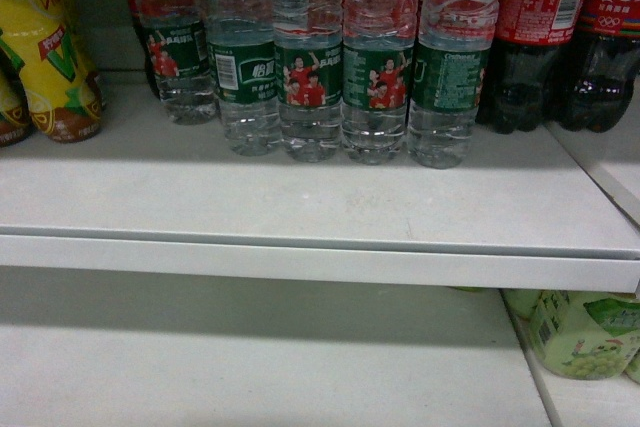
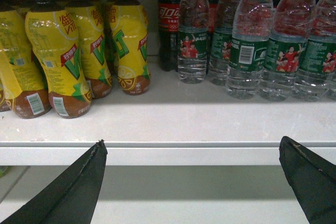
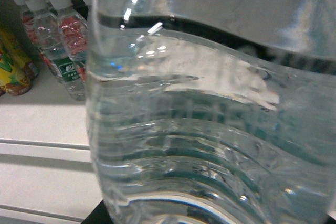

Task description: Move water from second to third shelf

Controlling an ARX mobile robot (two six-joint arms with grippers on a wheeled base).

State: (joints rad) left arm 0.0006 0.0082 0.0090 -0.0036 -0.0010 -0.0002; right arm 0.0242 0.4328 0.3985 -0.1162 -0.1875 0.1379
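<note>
Front strip of the upper shelf (image 1: 320, 209) is bare, open for a reach in from the front. Behind it a tight row of water bottles (image 1: 310, 57) stands side by side, touching or nearly, no gap for fingers between. Cola bottles (image 1: 570, 37) block right of the row, yellow drink bottles (image 1: 50, 57) block the left; a narrow gap sits between yellow drinks and the water row. Lower shelf (image 1: 250, 367) is open across left and middle; green drink bottles (image 1: 585, 332) crowd its right end. Right wrist view is filled by a close water bottle (image 3: 210, 129).
</note>
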